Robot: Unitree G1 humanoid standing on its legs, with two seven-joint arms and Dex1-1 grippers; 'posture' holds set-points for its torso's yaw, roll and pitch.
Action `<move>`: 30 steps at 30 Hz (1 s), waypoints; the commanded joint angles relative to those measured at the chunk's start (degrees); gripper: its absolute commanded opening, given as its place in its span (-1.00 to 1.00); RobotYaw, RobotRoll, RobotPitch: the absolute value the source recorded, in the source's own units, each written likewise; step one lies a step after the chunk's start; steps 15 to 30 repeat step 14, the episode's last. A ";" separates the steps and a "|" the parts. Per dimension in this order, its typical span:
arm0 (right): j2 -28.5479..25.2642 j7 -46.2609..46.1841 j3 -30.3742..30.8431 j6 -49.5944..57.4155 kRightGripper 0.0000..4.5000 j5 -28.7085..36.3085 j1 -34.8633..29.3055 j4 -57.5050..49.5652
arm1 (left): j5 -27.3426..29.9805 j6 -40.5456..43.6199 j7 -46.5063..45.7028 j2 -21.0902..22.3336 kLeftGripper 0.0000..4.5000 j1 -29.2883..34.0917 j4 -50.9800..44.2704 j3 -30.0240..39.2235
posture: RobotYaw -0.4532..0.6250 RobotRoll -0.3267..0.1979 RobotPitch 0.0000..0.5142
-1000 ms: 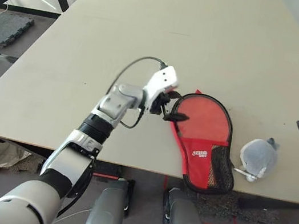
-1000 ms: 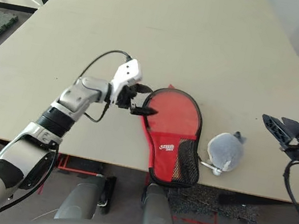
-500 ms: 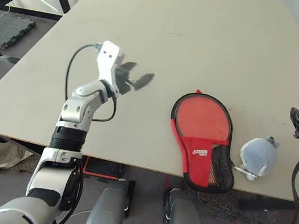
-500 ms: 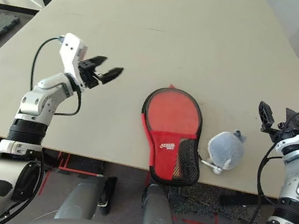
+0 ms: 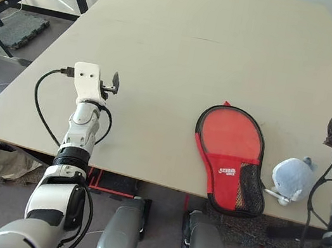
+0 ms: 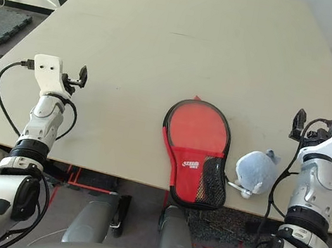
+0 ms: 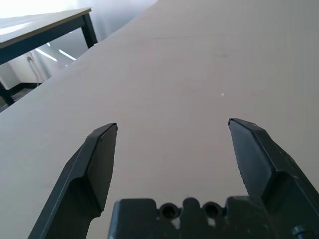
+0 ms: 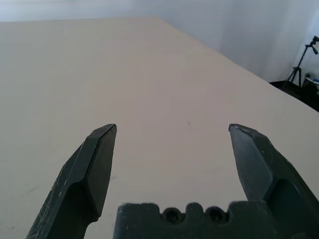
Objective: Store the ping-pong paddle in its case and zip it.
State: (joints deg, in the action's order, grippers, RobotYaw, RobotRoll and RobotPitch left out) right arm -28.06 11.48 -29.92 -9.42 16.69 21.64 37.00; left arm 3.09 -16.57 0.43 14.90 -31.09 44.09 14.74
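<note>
- Our left gripper: jaws spread wide, nothing between them, bare worktop ahead of them. From the head view it is held up at the left side of the worktop, well apart from the case.
- Our right gripper: jaws likewise wide apart and empty, raised at the right edge of the worktop, near the plush charm but not touching it.
- The case lies flat near the front edge, between the two arms, round end away from us, narrow end with mesh pocket and white logo toward us and reaching the edge.
- The plush zipper charm rests just beside the case on its right, tied to it by a short pale cord.
- The ping-pong paddle shows nowhere loose on the worktop; the case looks filled out and flat, so we judge the paddle is inside.
- Zip state: black trim runs unbroken round the round end as far as we can see; whether the zip is fully home we cannot tell.
- Our reading: storing looks done, zipping likely done or nearly so. Both arms are clear of the work.
</note>
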 commanded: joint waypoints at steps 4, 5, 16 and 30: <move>0.77 -2.17 0.32 -0.79 0.99 -0.23 -0.30 1.39 | -0.34 -2.11 -0.60 0.81 1.00 -0.86 2.65 -0.55 | -0.06 0.25 -0.57; 0.64 -3.10 0.50 -0.93 0.99 -0.83 -0.36 1.62 | -0.33 -2.23 -0.59 0.83 1.00 -0.95 2.93 -0.59 | -0.06 0.25 -0.57; 1.65 -3.75 1.04 -1.45 0.99 -0.68 -0.09 2.14 | -0.37 -3.21 -0.06 1.12 1.00 -2.11 4.97 -1.02 | -0.09 0.25 -0.60; 1.65 -3.75 1.04 -1.45 0.99 -0.68 -0.09 2.14 | -0.37 -3.21 -0.06 1.12 1.00 -2.11 4.97 -1.02 | -0.09 0.25 -0.60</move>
